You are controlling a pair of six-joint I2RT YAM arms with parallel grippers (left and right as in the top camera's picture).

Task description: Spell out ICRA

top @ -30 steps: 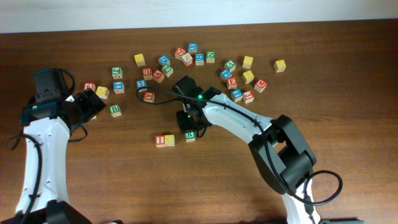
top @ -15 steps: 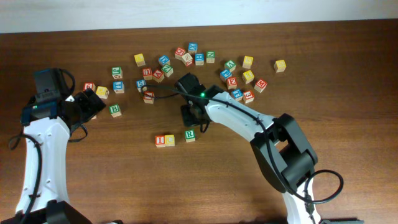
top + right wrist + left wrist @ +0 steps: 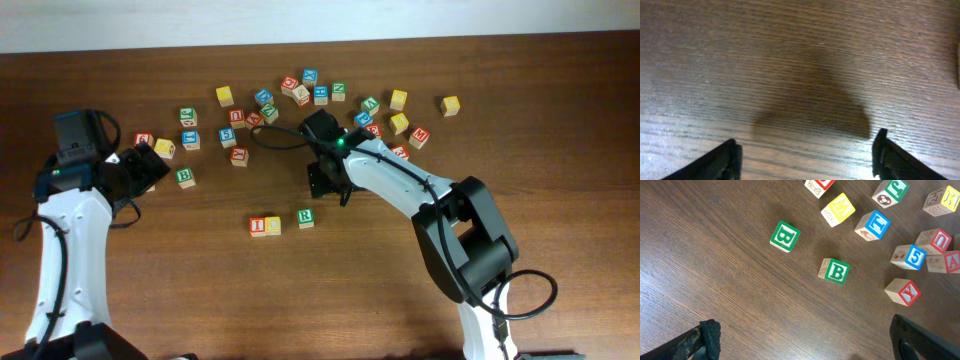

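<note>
Three of the four letters sit lowest in the overhead frame, just below centre. The red I (image 3: 258,226) touches the yellow C (image 3: 272,226). The green R (image 3: 305,217) stands to their right, parted from the C by a small gap and a touch higher in the frame. Bare table (image 3: 200,300) runs from that row to the bottom edge, so I have open room there and between the two arms.

My right gripper (image 3: 329,193) hangs up-frame and slightly right of the R, its arm bent back toward the lower right corner. Its wrist view shows the fingers (image 3: 729,159) spread wide over bare wood and a shadow, gripping nothing. A second ago it was closed on nothing just up-frame of the R; it has since opened and pulled away up-frame.

My left gripper (image 3: 143,168) sits at mid left, unmoved, fingers (image 3: 704,341) wide and empty, with a green B cube (image 3: 835,271) ahead of it. The red A (image 3: 951,261) lies at the right edge of that wrist view. Farther up, the loose cubes (image 3: 450,105) scatter in a band short of the table's far edge.
</note>
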